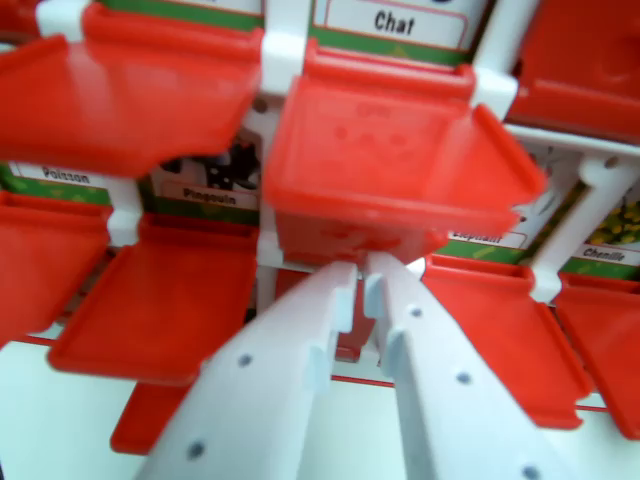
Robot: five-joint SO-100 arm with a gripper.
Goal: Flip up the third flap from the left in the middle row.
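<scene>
One flap (385,165) is filling the middle of your wrist view, a red tray tilting toward the camera, and your gripper (362,282) is coming up at it from 6 o'clock. Its two white fingers (300,340) are nearly pressed together, with only a thin slit between the tips, pinching nothing, and the tips are sitting below that flap, at the nearly shut one behind it. Whether they are touching it, you cannot tell through the blur.

You are risking a slip here: narrow tips on a slanted, smooth edge may be sliding off to one side instead of lifting. Pushing inward rather than upward could be shoving the whole white frame (283,40) back.

Neighbours are crowding you. Another red flap (130,90) is hanging at 10 o'clock, one (160,300) at 8 o'clock and one (505,320) at 4 o'clock, all just beside your fingers, so any sideways drift could be catching the wrong one. Picture cards (395,20) are showing at 12 o'clock.
</scene>
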